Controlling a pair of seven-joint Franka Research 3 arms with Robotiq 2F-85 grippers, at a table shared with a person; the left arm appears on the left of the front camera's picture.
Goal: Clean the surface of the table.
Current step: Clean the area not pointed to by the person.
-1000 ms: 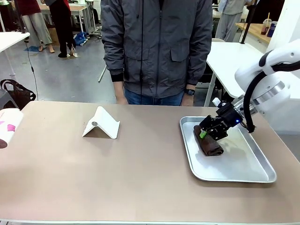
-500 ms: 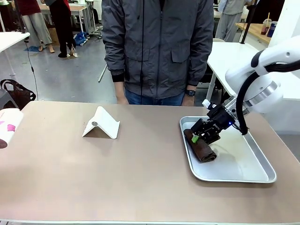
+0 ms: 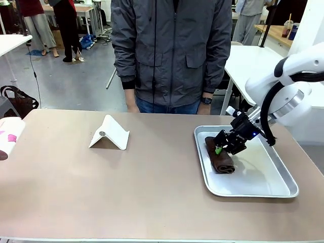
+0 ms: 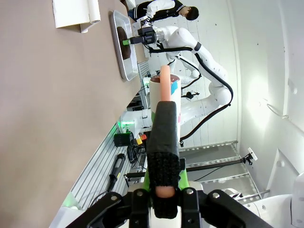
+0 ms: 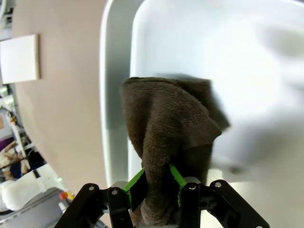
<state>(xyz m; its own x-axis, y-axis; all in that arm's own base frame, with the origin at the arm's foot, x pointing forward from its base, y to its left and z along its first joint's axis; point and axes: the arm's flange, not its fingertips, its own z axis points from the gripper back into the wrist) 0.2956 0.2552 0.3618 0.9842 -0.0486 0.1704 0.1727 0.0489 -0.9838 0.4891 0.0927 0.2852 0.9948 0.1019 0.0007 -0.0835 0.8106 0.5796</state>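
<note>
Right gripper (image 3: 219,150) clamps the brown cloth (image 3: 223,163) in the tray (image 3: 266,174) (right side); worktop (image 3: 126,187) wiping not yet begun.

matte taupe table (image 3: 126,192); silver tray (image 3: 263,172); dark brown cloth (image 3: 220,161); white stand (image 3: 112,132); grey jacket (image 3: 172,55)

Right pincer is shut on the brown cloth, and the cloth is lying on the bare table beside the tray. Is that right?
Not quite. The right pincer is shut on the brown cloth, but the cloth lies inside the tray, not on the bare table. The front view shows it.
</note>
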